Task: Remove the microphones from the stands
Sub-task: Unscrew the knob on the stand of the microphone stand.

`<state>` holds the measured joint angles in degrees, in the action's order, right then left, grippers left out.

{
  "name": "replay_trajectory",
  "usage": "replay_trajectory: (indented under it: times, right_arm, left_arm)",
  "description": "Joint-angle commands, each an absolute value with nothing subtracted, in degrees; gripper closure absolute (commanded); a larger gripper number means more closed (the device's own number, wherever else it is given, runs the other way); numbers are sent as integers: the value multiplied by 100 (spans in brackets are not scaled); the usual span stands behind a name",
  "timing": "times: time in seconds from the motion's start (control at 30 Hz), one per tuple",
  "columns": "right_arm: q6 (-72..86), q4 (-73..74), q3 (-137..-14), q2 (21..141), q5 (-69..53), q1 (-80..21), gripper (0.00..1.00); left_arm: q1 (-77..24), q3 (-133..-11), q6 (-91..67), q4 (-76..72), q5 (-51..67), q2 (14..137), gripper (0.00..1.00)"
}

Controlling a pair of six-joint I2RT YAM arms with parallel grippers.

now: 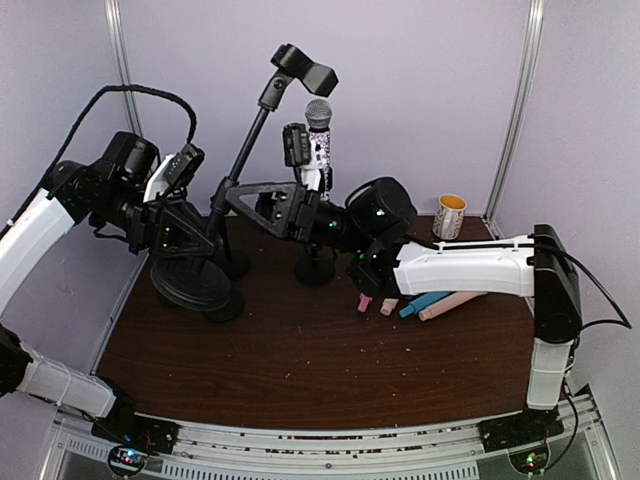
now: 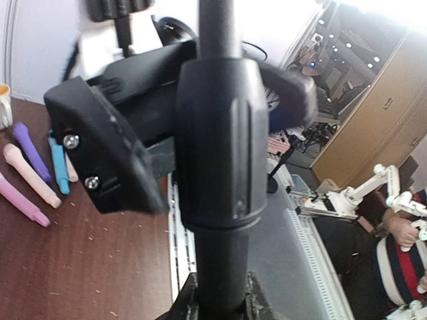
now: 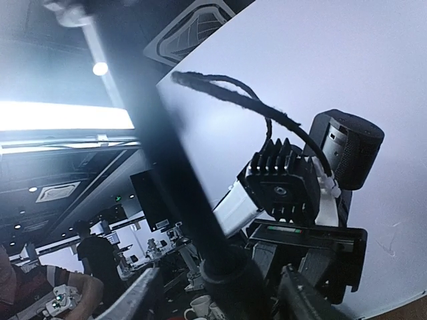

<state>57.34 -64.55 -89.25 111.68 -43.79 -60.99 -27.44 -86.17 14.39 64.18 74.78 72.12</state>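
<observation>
The microphone (image 1: 318, 128) sits upright in the clip of a short stand (image 1: 315, 268), just right of the tall stand (image 1: 246, 150). The left gripper (image 2: 223, 305) is clenched on that tall stand's pole. The right gripper (image 1: 235, 197) straddles the same pole, fingers spread.

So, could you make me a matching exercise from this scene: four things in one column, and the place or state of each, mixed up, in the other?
Things
1. microphone
2. mug
3. left gripper
4. pens

Places and states
A. lying flat, side by side, close by the right arm
B. shut on the tall stand's pole
C. upright, silver head on top
D. standing at the far right corner of the table

Pairs: 1-C, 2-D, 3-B, 4-A.
</observation>
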Motion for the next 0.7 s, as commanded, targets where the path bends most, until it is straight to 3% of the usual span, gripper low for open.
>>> replay_trajectory:
  times: [0.0,0.03,0.1,0.23,0.5,0.67]
  right_arm:
    - [5276,-6223,-8190,9969,-3527,-6083,30]
    - [4819,-5613,-7972,9680,-3124,-6089,24]
    - [4191,-4233,-7787,9304,-2188,-6147,23]
    - [3224,-2250,-7954,8901,-450,-6500,40]
    - [2735,-864,-8665,9086,498,-7084,38]
    - [2684,-486,-9320,9517,501,-7214,42]
  left_arm:
    - [-2694,-8813,1954,5854,7494,7146,100]
    - [-2694,-8822,1970,5854,7401,7138,100]
    - [-2692,-8841,2017,5840,7124,7129,100]
    - [-2689,-8829,1911,5624,6563,7119,100]
    - [-2682,-8809,1778,5439,6305,7176,100]
    - [-2681,-8820,1740,5405,6262,7176,100]
